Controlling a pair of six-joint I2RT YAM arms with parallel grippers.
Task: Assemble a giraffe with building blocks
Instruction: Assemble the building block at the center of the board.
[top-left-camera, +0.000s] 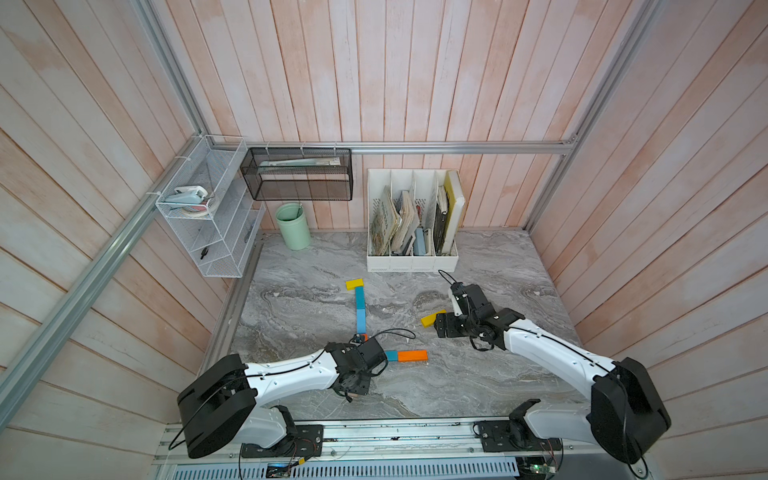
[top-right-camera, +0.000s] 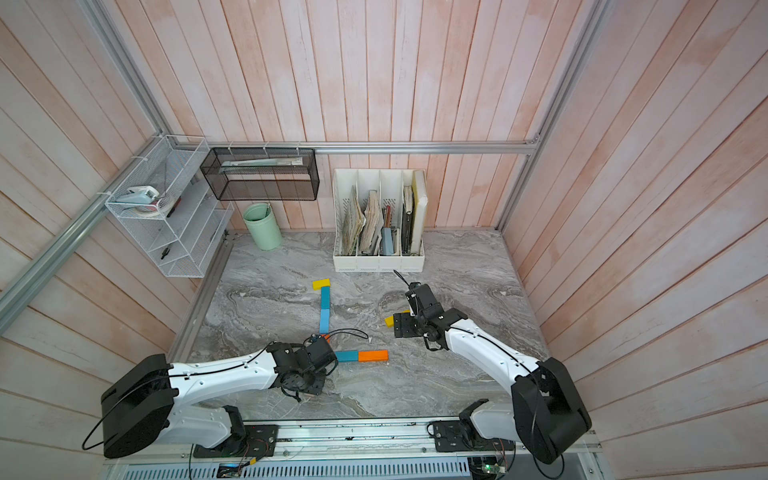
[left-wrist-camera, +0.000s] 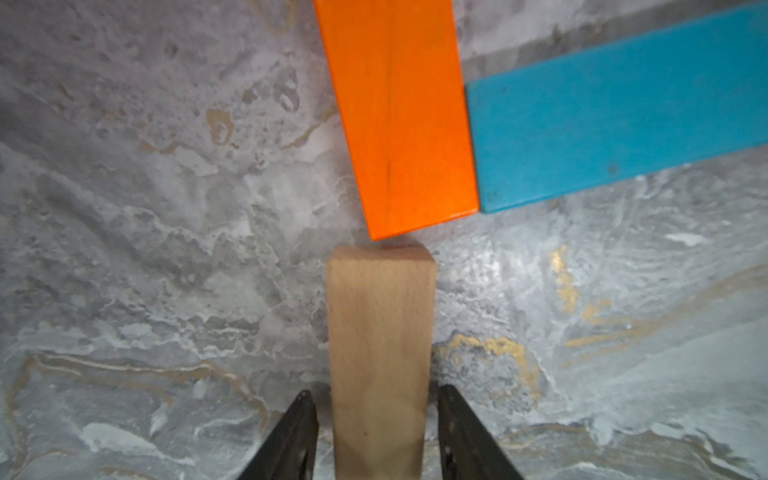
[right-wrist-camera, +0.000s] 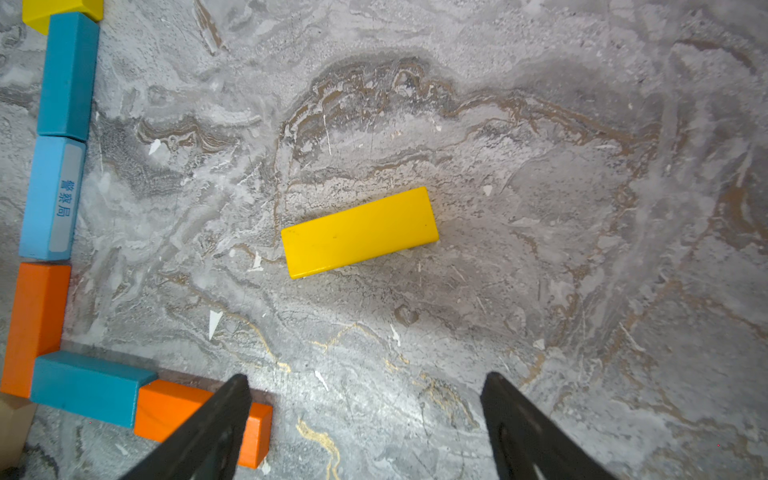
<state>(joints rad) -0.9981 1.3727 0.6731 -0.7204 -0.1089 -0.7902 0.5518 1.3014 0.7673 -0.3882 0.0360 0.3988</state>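
STEP: setting tan leg | left pincer (left-wrist-camera: 376, 390) jaws apart, straddling tan block (left-wrist-camera: 380, 324), which lies end-on just at the orange block (left-wrist-camera: 399, 124) | giraffe (top-left-camera: 360, 309) mid-worktop (top-left-camera: 478, 374), hind leg missing | right pincer (right-wrist-camera: 366, 375) spread wide over the loose yellow block (right-wrist-camera: 359, 232) | NEXT: probably left lifts clear without nudging and right grips yellow

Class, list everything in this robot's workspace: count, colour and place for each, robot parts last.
yellow blocks: 2, yellow, one heading the neck, one loose to the right.
blue blocks: 3, teal and light blue, two in the neck, one in the body.
orange blocks: 2, orange, one at the corner, one ending the body.
tan block: 1, wood, by the corner orange block.
cup: 1, pale green, table's back left.
file organiser: 1, white, table's back, holding books.
mesh basket: 1, black, back wall.
wire rack: 1, white, left wall.
table: 1, grey marble.
left arm: 1, white-black, jaws open astride tan block.
right arm: 1, white-black, jaws open.
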